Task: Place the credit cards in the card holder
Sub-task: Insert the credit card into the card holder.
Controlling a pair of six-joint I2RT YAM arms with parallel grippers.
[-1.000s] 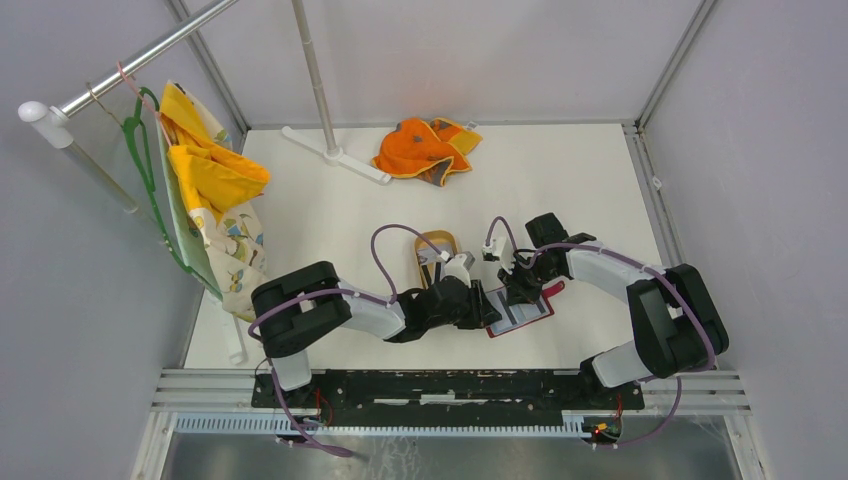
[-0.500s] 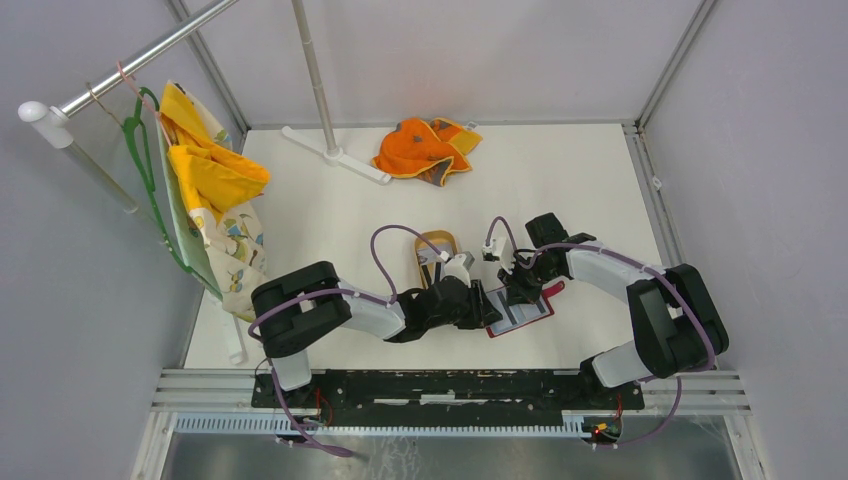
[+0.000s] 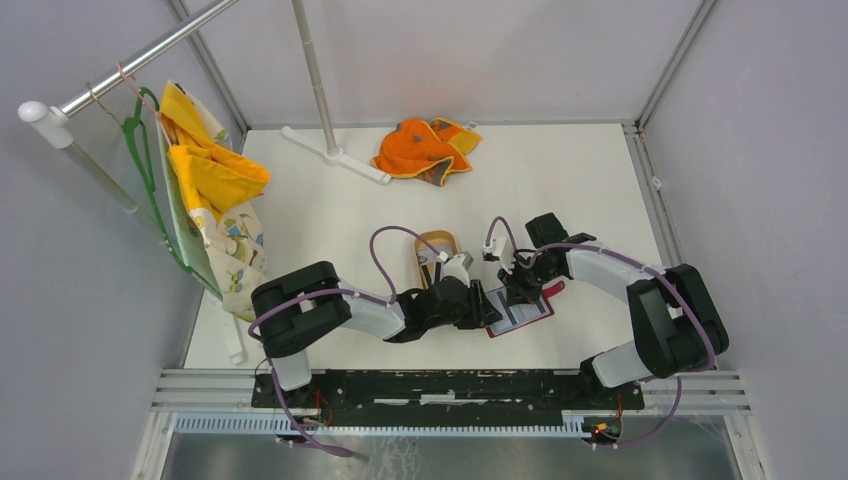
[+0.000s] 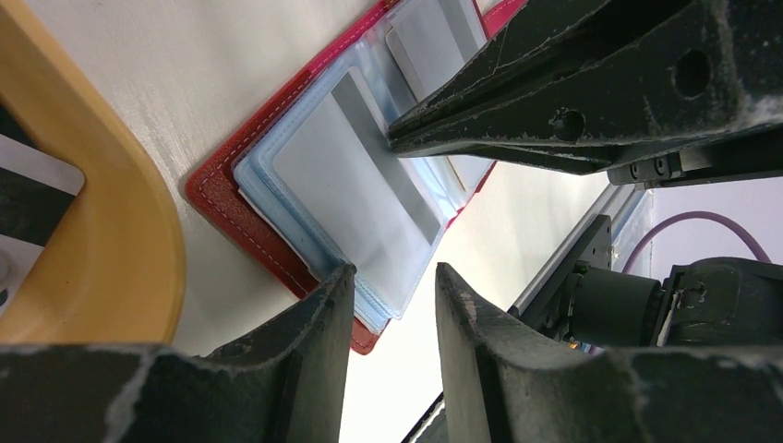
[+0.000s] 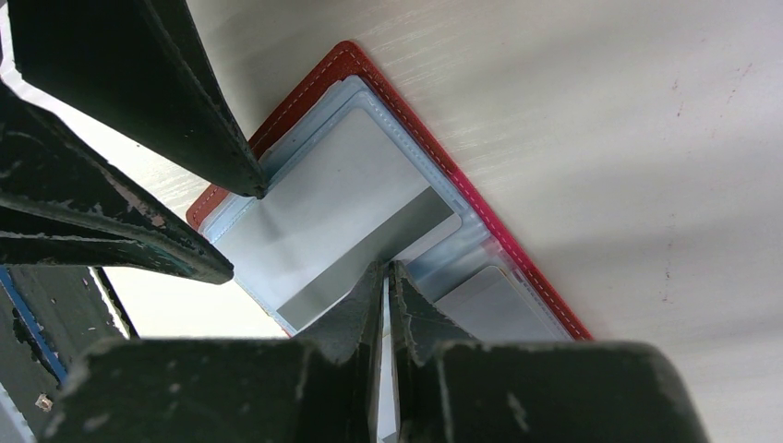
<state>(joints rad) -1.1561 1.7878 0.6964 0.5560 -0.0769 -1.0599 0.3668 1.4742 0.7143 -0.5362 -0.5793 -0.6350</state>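
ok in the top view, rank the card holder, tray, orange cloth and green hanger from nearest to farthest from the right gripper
From the right gripper:
1. card holder, directly under its tips.
2. tray, a little way to its left.
3. orange cloth, towards the table's far edge.
4. green hanger, on the rail at the far left.

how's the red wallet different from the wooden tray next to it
The wallet is red; the tray is tan wood. The wallet lies flat and open, grey cards in its clear sleeves; the tray has a curved raised rim around a black-striped card. Both sit on the white table and hold cards.
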